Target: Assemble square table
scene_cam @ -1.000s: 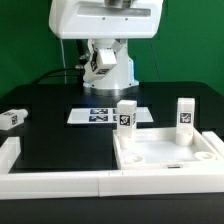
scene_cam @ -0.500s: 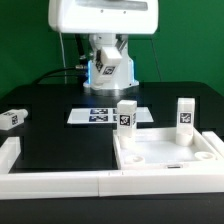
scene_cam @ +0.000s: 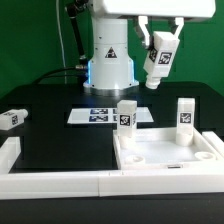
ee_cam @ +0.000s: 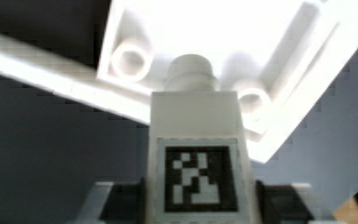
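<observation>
- Two legs stood upright at the far corners of the tabletop (scene_cam: 160,150): left-corner leg (scene_cam: 126,114), right-corner leg (scene_cam: 185,113).
- The gripper (scene_cam: 160,42) was clamped on a third leg (scene_cam: 157,62), held high above the tabletop.
- A fourth leg (scene_cam: 12,118) lay at the exterior view's left.
- Step, likely: carrying the third leg to a free corner hole (ee_cam: 130,62). Next it needs lowering peg-first, aligned, then twisting in.
- Versus a second earlier, the arm had swung from centre to the exterior view's right.
</observation>
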